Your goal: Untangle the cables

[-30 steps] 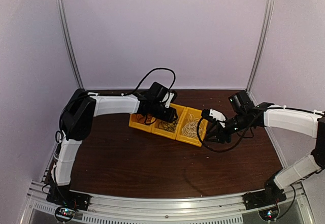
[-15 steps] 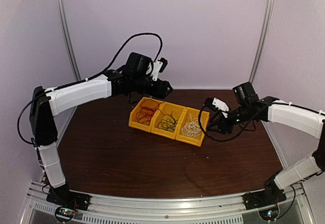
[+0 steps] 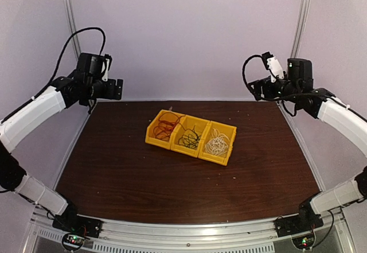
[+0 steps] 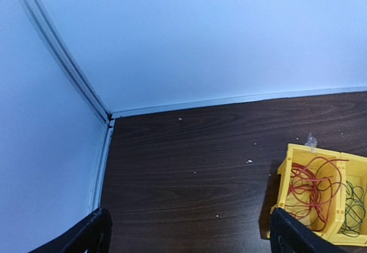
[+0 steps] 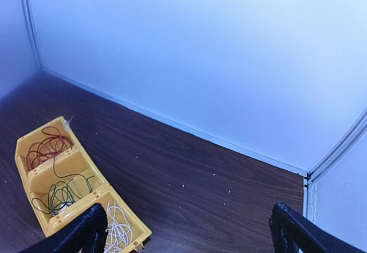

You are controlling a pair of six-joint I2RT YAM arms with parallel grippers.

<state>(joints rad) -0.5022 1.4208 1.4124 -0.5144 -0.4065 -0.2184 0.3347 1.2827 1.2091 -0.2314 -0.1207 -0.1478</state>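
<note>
- My left gripper [image 3: 116, 86] hangs high over the table's [image 3: 143, 190] far left corner, fingers apart, holding nothing
- My right gripper [image 3: 256, 89] hangs over the far right corner, fingers apart too, empty
- The cables lie in three bins [image 3: 186, 151] mid-table: red cable [image 3: 165, 125] left, dark cable [image 3: 188, 138] middle, white cable [image 3: 217, 144] right
- Each colour sits mostly alone, so I judge the untangling done or nearly; a dark strand may stray into the red's bin
</note>
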